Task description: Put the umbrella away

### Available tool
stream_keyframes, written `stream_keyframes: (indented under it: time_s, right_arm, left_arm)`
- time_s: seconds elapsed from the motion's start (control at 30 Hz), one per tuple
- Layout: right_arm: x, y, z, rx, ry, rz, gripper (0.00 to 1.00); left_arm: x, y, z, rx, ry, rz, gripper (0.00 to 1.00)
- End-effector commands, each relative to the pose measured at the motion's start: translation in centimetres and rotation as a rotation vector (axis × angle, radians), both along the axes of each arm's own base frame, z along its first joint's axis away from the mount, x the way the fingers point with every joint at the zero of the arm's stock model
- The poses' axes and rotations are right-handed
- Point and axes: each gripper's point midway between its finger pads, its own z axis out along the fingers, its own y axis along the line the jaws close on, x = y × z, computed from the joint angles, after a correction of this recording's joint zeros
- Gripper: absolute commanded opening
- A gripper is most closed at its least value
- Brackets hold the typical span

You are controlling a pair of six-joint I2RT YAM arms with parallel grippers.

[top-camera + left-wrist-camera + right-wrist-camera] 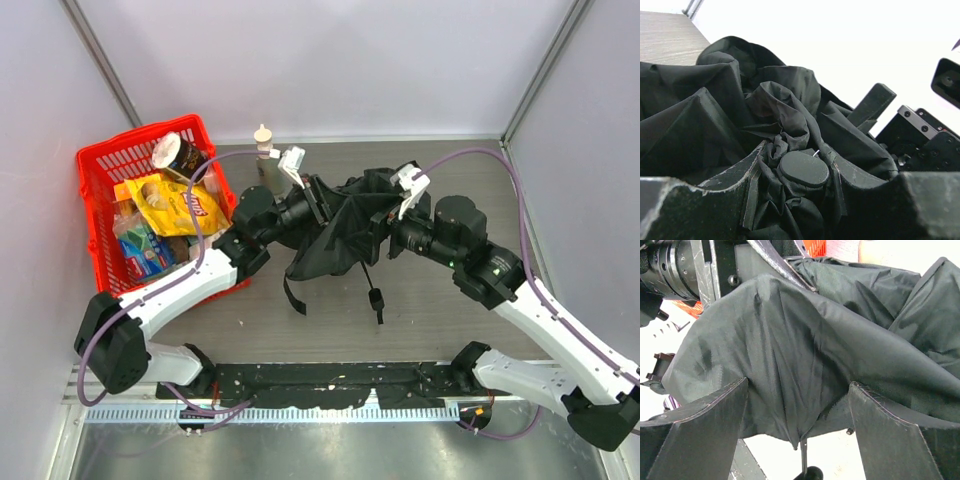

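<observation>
Okay, reading across from nine o'clock: the red basket (95,170) of snacks sits out at the left; at its three o'clock the left gripper (320,207) is clamped on the crown of the umbrella (345,240), the round cap (804,169) and bunched cloth caught between its fingers; the canopy hangs loose and crumpled over the table (450,320), handle (376,298) down at six o'clock, closing strap (293,293) at seven; at the canopy's three o'clock the right gripper (388,228) has its jaws spread wide, a fold of fabric lying between them, unpinched.

My read: we're mid-gather, canopy not yet wrapped; the next move calls for the right claw to close on a slack fold and draw it snug round the shaft.

Hard to make out: ribs and upper shaft are buried under cloth; whether the handle touches the table, I can't tell; whether the shaft is telescoped in, can't say either.
</observation>
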Motion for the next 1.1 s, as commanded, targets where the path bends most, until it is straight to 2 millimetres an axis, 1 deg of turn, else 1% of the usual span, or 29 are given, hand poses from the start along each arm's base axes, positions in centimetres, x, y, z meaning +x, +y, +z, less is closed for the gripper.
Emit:
stream_keyframes:
  time_s: [0.0,0.13,0.23,0.27,0.3,0.33,0.37,0.4,0.43,0.5,0.57,0.63,0.73,0.77,0.8,0.83,0.87,0.9,0.93,0.97,1.03,1.07]
  right_arm:
    - [0.7,1.0,-0.5,-0.011,-0.012,0.025,0.86]
    - [0.7,2.0,-0.5,0.020,-0.014,0.042,0.86]
    - [1.3,2.1,-1.7,-0.031,0.007,0.012,0.86]
    - [1.5,1.9,-2.2,-0.059,0.011,-0.012,0.86]
    - [1.6,1.8,-2.2,-0.065,0.010,-0.025,0.86]
    - [1.5,1.3,-2.4,-0.086,0.017,-0.048,0.86]
    - [1.4,1.0,-1.5,-0.082,0.004,-0.061,0.86]
    - [1.5,0.2,-1.5,-0.102,0.003,-0.095,0.86]
    - [1.5,-0.9,-1.0,-0.108,-0.007,-0.144,0.86]
    - [1.5,-2.5,-0.6,-0.125,-0.020,-0.199,0.86]
    - [1.9,-3.6,-1.1,-0.156,-0.022,-0.252,0.87]
    - [2.1,-3.7,-1.7,-0.182,-0.012,-0.260,0.87]
    - [1.9,-2.8,-2.5,-0.198,0.005,-0.214,0.87]
    - [1.6,-2.0,-2.4,-0.177,0.005,-0.174,0.87]
    - [1.3,-1.4,-3.1,-0.180,0.013,-0.143,0.87]
    - [1.1,-0.6,-2.8,-0.157,0.004,-0.105,0.87]
    - [0.5,0.2,-3.6,-0.156,0.021,-0.058,0.87]
    - [0.5,0.8,-3.4,-0.137,0.015,-0.043,0.87]
    - [0.3,1.2,-4.2,-0.137,0.034,-0.023,0.87]
    - [0.2,1.7,-4.1,-0.106,0.039,-0.008,0.87]
    - [-0.3,2.8,-4.8,-0.065,0.081,0.035,0.87]
    - [-0.6,3.4,-5.7,-0.062,0.100,0.061,0.87]
  left_arm:
    - [-3.8,0.0,7.5,-0.197,-0.196,-0.149,0.00]
    - [-5.2,-0.5,8.3,-0.241,-0.237,-0.206,0.00]
    - [-6.3,-0.7,9.0,-0.274,-0.266,-0.248,0.00]
    - [-6.6,-0.8,9.2,-0.277,-0.277,-0.261,0.00]
    - [-6.7,-0.8,9.4,-0.276,-0.289,-0.263,0.00]
    - [-6.6,-0.9,9.3,-0.265,-0.288,-0.258,0.00]
    - [-6.2,-0.9,9.0,-0.244,-0.290,-0.234,0.00]
    - [-5.7,-0.7,8.8,-0.223,-0.289,-0.196,0.00]
    - [-5.1,-0.5,8.4,-0.193,-0.271,-0.157,0.00]
    - [-4.1,-0.2,7.6,-0.138,-0.242,-0.097,0.00]
    - [-4.5,-0.2,7.4,-0.132,-0.239,-0.110,0.00]
    - [-5.3,-0.2,8.1,-0.164,-0.248,-0.156,0.00]
    - [-5.9,-0.4,8.3,-0.179,-0.244,-0.193,0.00]
    - [-6.0,-0.4,8.4,-0.181,-0.248,-0.200,0.00]
    - [-6.3,-0.4,8.7,-0.190,-0.258,-0.207,0.00]
    - [-6.4,-0.4,8.8,-0.197,-0.262,-0.218,0.00]
    - [-6.8,-0.3,9.2,-0.211,-0.272,-0.232,0.00]
    - [-7.1,-0.2,9.7,-0.231,-0.282,-0.248,0.00]
    - [-7.4,-0.3,9.8,-0.244,-0.283,-0.264,0.00]
    - [-7.7,-0.2,10.1,-0.264,-0.291,-0.280,0.00]
    - [-8.3,-0.1,10.7,-0.296,-0.310,-0.305,0.00]
    - [-8.3,-0.1,10.9,-0.304,-0.314,-0.309,0.00]
